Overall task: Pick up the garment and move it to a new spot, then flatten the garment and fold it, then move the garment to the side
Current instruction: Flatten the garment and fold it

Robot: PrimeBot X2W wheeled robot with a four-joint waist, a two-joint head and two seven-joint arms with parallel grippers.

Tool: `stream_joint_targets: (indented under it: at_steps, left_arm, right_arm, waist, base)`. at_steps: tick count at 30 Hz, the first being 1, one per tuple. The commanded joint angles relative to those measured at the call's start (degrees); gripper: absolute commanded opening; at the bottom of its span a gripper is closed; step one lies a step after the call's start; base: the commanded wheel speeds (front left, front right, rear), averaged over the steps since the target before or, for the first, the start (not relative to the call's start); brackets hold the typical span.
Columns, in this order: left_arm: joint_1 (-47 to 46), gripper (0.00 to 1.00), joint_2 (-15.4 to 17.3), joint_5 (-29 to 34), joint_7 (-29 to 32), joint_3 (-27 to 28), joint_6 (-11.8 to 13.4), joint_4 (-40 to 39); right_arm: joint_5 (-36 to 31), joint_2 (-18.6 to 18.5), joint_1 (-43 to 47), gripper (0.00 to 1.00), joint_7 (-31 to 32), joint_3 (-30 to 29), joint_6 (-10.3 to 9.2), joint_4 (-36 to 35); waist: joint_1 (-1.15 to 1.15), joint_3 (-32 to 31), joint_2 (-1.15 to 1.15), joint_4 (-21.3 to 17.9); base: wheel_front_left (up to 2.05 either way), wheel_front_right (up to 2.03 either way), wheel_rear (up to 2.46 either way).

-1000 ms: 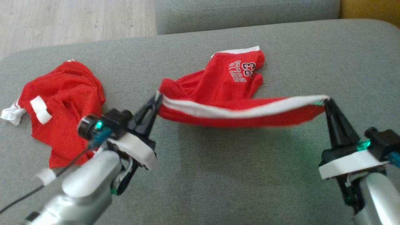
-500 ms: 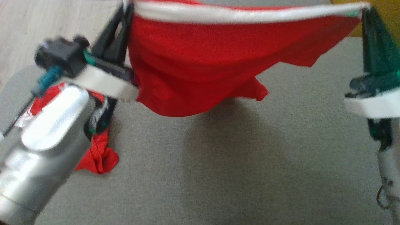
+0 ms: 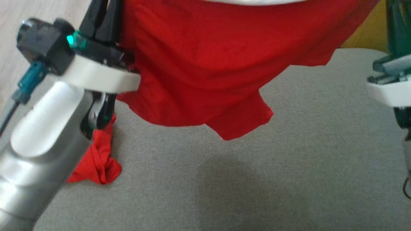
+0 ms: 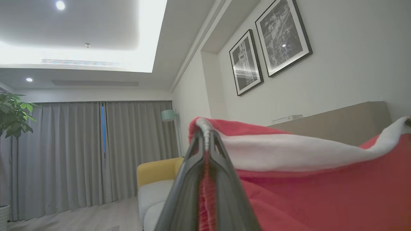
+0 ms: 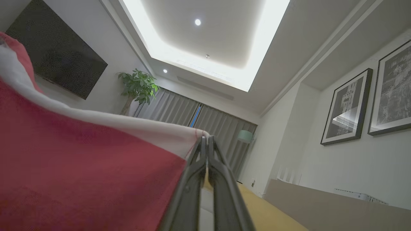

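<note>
Ideally, with left end effector [image 4: 205,138] and right end effector [image 5: 205,141] each clamped on a white-edged corner, the garment [image 3: 199,64] hanging above the grey cushion [image 3: 289,179] should travel taut and level, clear of the crumpled red cloth [image 3: 99,163].

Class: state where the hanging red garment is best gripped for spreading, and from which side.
Grip the red garment at both ends of its white band, from below, as the left hand and right hand do: that straight hem, stretched, lets it hang open.

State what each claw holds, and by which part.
The left claw and right claw each pinch the red fabric garment by its white band, at opposite ends.
</note>
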Motion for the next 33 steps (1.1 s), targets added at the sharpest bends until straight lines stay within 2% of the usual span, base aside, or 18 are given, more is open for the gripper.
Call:
stream_joint_targets:
  at_steps: [1,10,15,19,23,28,29,33]
  left_arm:
    - [-0.78,0.00,2.89,0.54,-0.21,3.44,0.83,-2.02]
    - [6.60,0.00,2.74,1.66,-0.26,3.65,3.60,-11.36]
    - [6.65,0.00,3.49,1.36,0.74,3.48,3.45,-12.39]
    - [2.33,0.00,4.26,0.98,2.84,3.92,1.31,-10.06]
    - [-4.80,0.00,4.37,1.81,3.82,4.57,-1.61,-6.29]
    - [-15.92,0.00,3.58,1.63,4.24,5.89,-7.29,3.77]
    - [-15.92,0.00,3.58,1.63,4.24,5.89,-7.29,3.77]
    - [-26.47,0.00,1.31,2.75,3.18,6.37,-11.52,13.82]
  right_arm:
    - [0.75,-1.26,0.76,0.00,0.80,0.05,-0.04,-2.07]
    - [6.35,-0.56,12.62,0.00,3.67,-6.25,-0.04,-8.03]
    - [6.45,0.11,13.53,0.00,6.42,-7.95,-0.04,-11.73]
    - [6.30,-0.87,8.94,0.00,10.75,-6.10,-0.04,-11.31]
    - [7.53,-1.96,-0.99,0.00,13.25,-2.52,-0.04,-8.04]
    - [8.65,-2.40,-17.91,0.00,12.55,1.39,-0.04,2.58]
    - [8.65,-2.40,-17.91,0.00,12.55,1.39,-0.04,2.58]
    - [7.27,-1.62,-32.45,0.00,9.49,3.85,-0.04,14.12]
  waist:
    - [0.00,-0.30,0.00,-0.15]
    - [0.00,-0.61,0.00,0.46]
    - [0.00,1.74,0.00,0.37]
    - [0.00,7.72,0.00,0.02]
    - [0.00,16.44,0.00,-0.69]
    - [0.00,25.46,0.00,-2.27]
    - [0.00,25.46,0.00,-2.27]
    - [0.00,29.89,0.00,-3.52]
  base:
    - [0.00,0.00,0.00]
    - [0.00,0.00,0.00]
    - [0.00,0.00,0.00]
    - [0.00,0.00,0.00]
    - [0.00,0.00,0.00]
    - [0.00,0.00,0.00]
    - [0.00,0.00,0.00]
    - [0.00,0.00,0.00]
